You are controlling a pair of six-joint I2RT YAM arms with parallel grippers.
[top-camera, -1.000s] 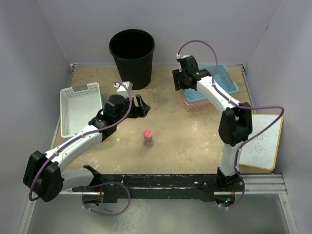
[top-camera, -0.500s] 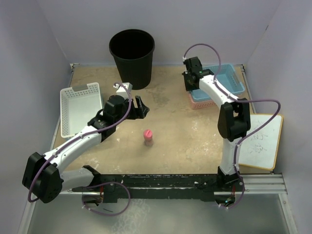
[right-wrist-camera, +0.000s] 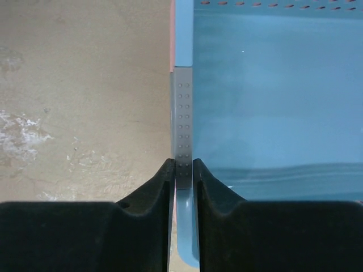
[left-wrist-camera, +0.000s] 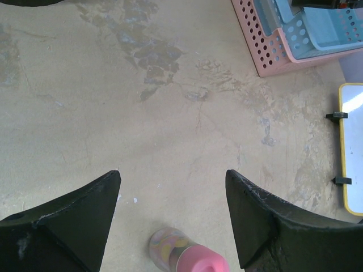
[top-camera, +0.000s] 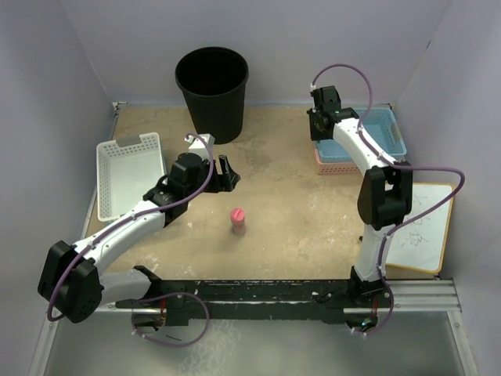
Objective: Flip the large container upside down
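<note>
Pale lilac walls close in a worn, sandy tabletop [top-camera: 297,211] on three sides. The only writing is thin scribbling on a yellow-edged whiteboard [top-camera: 423,227] lying at the right edge, too faint to read. A small bottle with a pink cap [top-camera: 238,221] carries a coloured pattern on its side, but no words can be made out.

The large container [top-camera: 211,94] stands upright, mouth up, at the far edge against the back wall, well apart from both arms. Its inside is too dark to see into. Bare table lies in front of it and to its right.

A white basket [top-camera: 129,172] lies along the left edge with a grey tab on its far rim. Near the far right corner a blue basket [top-camera: 376,133] sits nested inside a pink basket [top-camera: 333,164]. The blue one's smooth floor shows in the right wrist view.

The right gripper [right-wrist-camera: 182,164] is pinched tight on the blue basket's left rim, its fingertips [right-wrist-camera: 164,175] pressing a dotted grey strip [right-wrist-camera: 182,113] there. The left gripper [left-wrist-camera: 173,175] hangs over the middle of the table with its jaws spread wide and nothing between them, the bottle standing just near of its tips.
</note>
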